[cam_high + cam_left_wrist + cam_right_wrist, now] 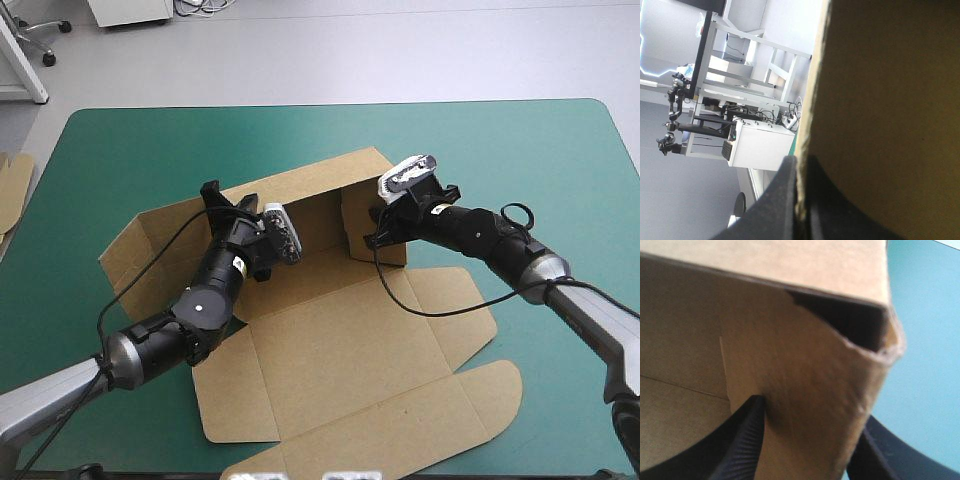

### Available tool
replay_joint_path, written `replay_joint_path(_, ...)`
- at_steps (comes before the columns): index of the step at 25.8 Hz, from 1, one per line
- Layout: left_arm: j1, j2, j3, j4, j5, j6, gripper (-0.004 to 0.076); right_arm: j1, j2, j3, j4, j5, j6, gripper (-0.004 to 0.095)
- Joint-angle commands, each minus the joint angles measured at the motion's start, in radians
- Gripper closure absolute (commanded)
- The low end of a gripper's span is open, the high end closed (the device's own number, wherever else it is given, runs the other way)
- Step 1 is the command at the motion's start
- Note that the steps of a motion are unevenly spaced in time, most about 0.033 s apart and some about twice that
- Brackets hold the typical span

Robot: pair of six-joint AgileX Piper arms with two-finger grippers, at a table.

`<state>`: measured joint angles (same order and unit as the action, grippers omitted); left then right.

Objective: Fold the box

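The brown box (350, 350) lies in the middle of the teal-green table (520, 150), its floor and lid flat. The back wall (300, 185) stands raised and a right side wall (378, 215) is upright. My left gripper (213, 200) sits at the left part of the back wall. In the left wrist view its gripper (801, 200) is all but shut, with the board edge (810, 125) between the fingers. My right gripper (375, 232) is at the right side wall. In the right wrist view its gripper (810, 412) has that wall (805, 370) between the fingers, at a bent corner.
The lid panel with rounded flaps (440, 400) reaches toward the table's near edge. An edge of more brown board (12, 185) shows at the table's left edge. A left side flap (135, 255) lies spread out. Bare teal-green cover lies beyond the box and to its right.
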<state>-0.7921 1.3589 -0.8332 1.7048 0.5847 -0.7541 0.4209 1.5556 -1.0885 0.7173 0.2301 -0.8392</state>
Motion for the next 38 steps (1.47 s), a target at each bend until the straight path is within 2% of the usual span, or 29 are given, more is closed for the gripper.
replay_joint_path(1,-0.003,-0.028,-0.042,0.056,0.014,-0.038,0.0738,0.018,-0.024,-0.025,0.015,-0.079,0.0,0.0484)
replay_joint_path(11,-0.003,-0.028,-0.042,0.045,0.023,-0.038,0.0738,0.076,0.016,-0.025,0.026,-0.261,-0.016,0.0492)
replay_joint_path(21,-0.003,-0.028,-0.042,-0.003,-0.017,-0.038,0.0738,0.076,0.051,-0.025,0.037,-0.317,0.014,0.0507)
replay_joint_path(24,-0.003,-0.028,-0.042,-0.005,-0.017,-0.038,0.0738,0.076,0.051,-0.025,0.037,-0.321,0.016,0.058)
replay_joint_path(25,-0.003,-0.028,-0.042,-0.005,-0.017,-0.038,0.0738,0.076,0.051,-0.025,0.037,-0.321,0.018,0.0633)
replay_joint_path(27,-0.003,-0.028,-0.042,-0.005,-0.017,-0.038,0.0738,0.076,0.051,-0.025,0.037,-0.317,0.018,0.0796)
replay_joint_path(28,-0.003,-0.028,-0.042,-0.005,-0.015,-0.038,0.0738,0.076,0.051,-0.025,0.037,-0.302,0.018,0.0945)
replay_joint_path(38,-0.003,-0.028,-0.042,0.009,0.02,-0.005,0.0736,0.076,0.051,-0.025,0.071,-0.267,0.018,0.0922)
